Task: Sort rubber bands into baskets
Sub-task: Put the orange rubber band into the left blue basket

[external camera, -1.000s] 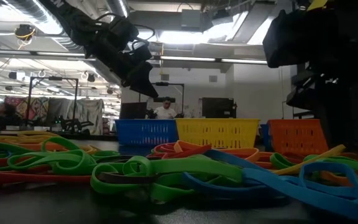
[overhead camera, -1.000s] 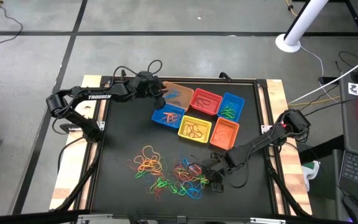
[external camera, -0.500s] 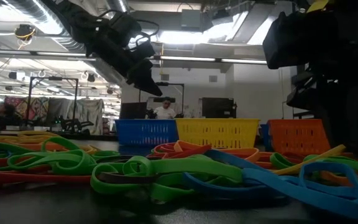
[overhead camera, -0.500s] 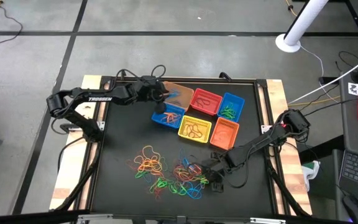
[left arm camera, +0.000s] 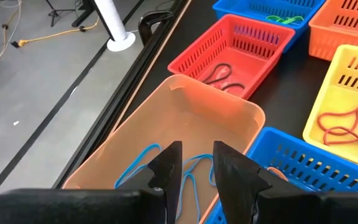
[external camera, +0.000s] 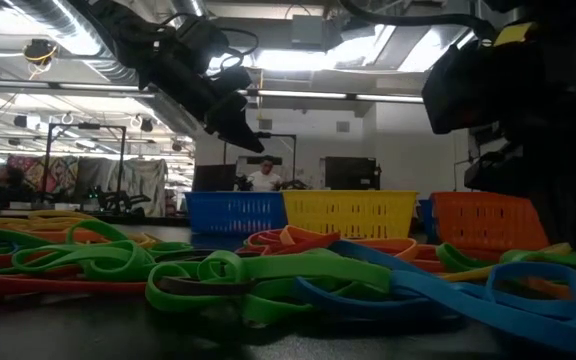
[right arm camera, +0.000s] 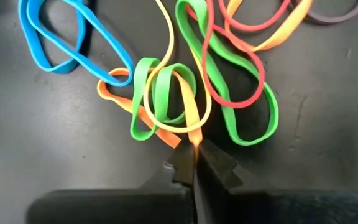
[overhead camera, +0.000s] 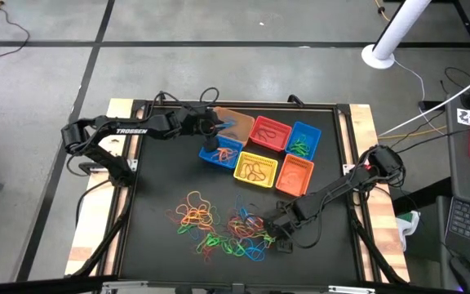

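Many rubber bands (overhead camera: 219, 224) lie in a tangled pile on the black table, near its front. My right gripper (overhead camera: 268, 231) is at the pile's right edge, shut on a yellow band (right arm camera: 188, 93). Six baskets stand together at the back: tan-orange (overhead camera: 233, 122), red (overhead camera: 269, 133), blue (overhead camera: 303, 139), another blue (overhead camera: 221, 153), yellow (overhead camera: 255, 169) and orange (overhead camera: 294, 175). My left gripper (left arm camera: 197, 168) hangs open above the tan-orange basket (left arm camera: 185, 124), where blue bands (left arm camera: 143, 163) lie. Nothing is between its fingers. My right gripper pinches the yellow band's loop end (right arm camera: 194, 138) between its two fingertips (right arm camera: 219, 163). The fingers come in low from the table's right. The rest of the band lies on the table, tangled with a green band (right arm camera: 160, 93) and an orange one (right arm camera: 148, 121).
A black band (left arm camera: 219, 73) lies in the red basket, and red-orange ones (left arm camera: 347, 121) in the yellow basket. Bare black table lies between the pile and the baskets and to the left (overhead camera: 157, 175). Wooden rails (overhead camera: 365, 131) edge the table. In the low view a person sits far behind it.
My left gripper has drifted a little toward the table's front over the back baskets. My right arm has eased slightly toward the pile, and the bands at its fingertips have shifted.
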